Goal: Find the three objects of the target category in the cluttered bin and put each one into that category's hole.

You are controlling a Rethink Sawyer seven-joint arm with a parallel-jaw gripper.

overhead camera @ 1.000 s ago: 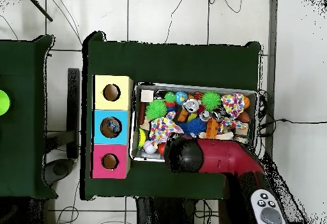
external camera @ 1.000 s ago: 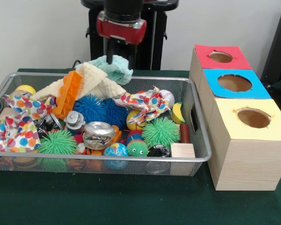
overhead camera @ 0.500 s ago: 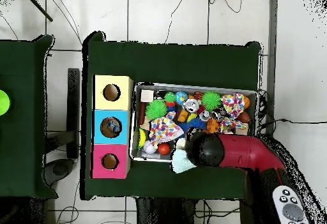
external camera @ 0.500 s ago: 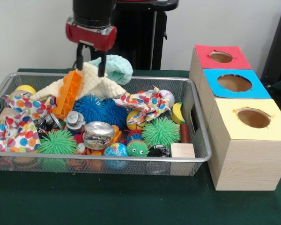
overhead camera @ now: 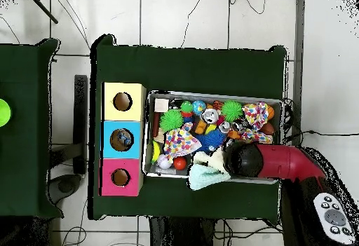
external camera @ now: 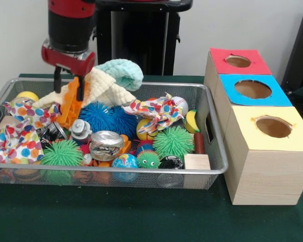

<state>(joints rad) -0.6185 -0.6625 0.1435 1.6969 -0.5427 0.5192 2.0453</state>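
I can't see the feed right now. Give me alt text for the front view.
The red and black gripper hangs open over the far left of the wire-mesh bin, its fingers straddling an upright orange plastic block beside cream and mint cloths. The bin is crammed with spiky balls, patterned cloths and a crushed silver can. Three wooden boxes stand at right, the blue-topped hole in the middle.

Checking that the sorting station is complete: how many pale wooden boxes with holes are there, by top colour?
Red-topped pale wooden box: 1
Blue-topped pale wooden box: 1
Yellow-topped pale wooden box: 1
Total: 3
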